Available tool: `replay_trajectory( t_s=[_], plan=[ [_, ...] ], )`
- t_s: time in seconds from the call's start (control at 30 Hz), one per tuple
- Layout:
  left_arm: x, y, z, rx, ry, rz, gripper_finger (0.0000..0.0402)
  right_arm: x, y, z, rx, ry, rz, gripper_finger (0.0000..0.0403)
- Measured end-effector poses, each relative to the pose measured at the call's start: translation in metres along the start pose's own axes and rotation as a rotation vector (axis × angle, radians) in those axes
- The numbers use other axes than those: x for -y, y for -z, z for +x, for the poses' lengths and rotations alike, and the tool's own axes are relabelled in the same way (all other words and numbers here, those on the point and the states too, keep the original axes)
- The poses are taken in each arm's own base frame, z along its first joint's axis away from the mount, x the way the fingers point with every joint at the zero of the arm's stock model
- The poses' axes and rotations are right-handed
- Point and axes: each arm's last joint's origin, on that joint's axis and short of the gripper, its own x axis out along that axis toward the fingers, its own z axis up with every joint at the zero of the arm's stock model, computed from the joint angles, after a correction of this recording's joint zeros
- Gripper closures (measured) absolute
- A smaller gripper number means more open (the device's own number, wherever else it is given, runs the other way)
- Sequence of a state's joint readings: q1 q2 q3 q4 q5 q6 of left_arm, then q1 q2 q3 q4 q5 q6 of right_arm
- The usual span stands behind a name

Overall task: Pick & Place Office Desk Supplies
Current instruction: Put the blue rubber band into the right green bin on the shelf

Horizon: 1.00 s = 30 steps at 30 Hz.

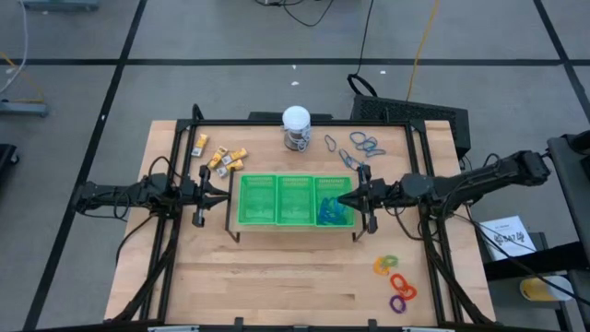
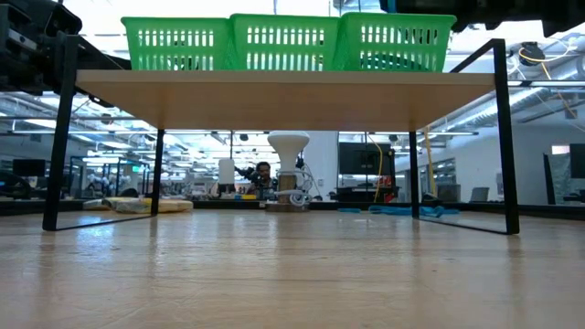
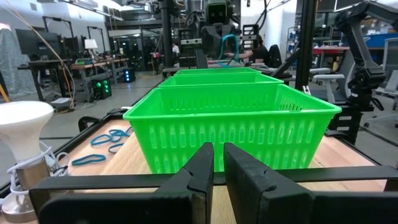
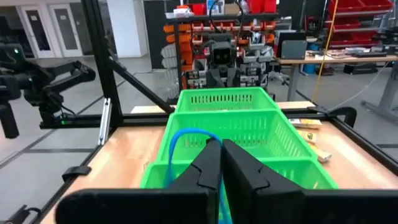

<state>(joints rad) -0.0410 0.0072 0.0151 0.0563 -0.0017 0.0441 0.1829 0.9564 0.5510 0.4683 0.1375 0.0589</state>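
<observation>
Green tray (image 1: 277,200): three compartments, sitting on a raised wooden shelf at the centre of the high view; the left and middle compartments look bare, the right one holds a small heap of blue loops (image 1: 329,214).

Right gripper (image 1: 345,198): over the tray's right compartment, fingers pressed together on a blue loop (image 4: 186,140) that arcs up beside them in the right wrist view (a drop into that compartment looks imminent, as a judgement).

Left gripper (image 1: 224,196): just off the tray's left wall, fingers closed on nothing that I can see, waiting.

Blue and grey loops left on the table (image 1: 365,142): a loose cluster in the upper right of the high view, behind the tray, near the white-topped jar (image 1: 296,126).

Yellow-and-white blocks (image 1: 221,158): scattered at the upper left of the tray, apparently none moved into it.

Coloured rings (image 1: 396,281): orange, purple and green, grouped at the lower right of the high view, well apart from the tray.

Done so far: some blue loops are sorted into one compartment, with one more in hand.

Still to do: the remaining loops, all the blocks and all the rings (by far the larger share, so the job reads as early).

Low view: shows the tray on top of the shelf and the jar beyond; yellow blocks can be seen on the table at the left there, and blue loops at the right.
</observation>
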Motion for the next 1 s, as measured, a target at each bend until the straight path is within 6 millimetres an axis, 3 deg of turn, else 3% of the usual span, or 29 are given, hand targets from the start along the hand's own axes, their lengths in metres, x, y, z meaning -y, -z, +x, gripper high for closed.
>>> replay_trajectory(
  t_s=[0.67, 0.83, 1.0],
  plan=[
    [0.000, 0.000, 0.000, 0.000, 0.000, 0.000, 0.0357, 0.000, -0.001, 0.001, 0.020, 0.012, -0.004, 0.0262],
    [0.000, 0.000, 0.000, 0.000, 0.000, 0.000, 0.0357, 0.008, -0.013, -0.011, 0.078, 0.191, -0.046, 0.0255],
    [0.000, 0.000, 0.000, 0.000, 0.000, 0.000, 0.0357, 0.029, -0.018, -0.029, 0.048, 0.403, -0.057, 0.0255]
  ],
)
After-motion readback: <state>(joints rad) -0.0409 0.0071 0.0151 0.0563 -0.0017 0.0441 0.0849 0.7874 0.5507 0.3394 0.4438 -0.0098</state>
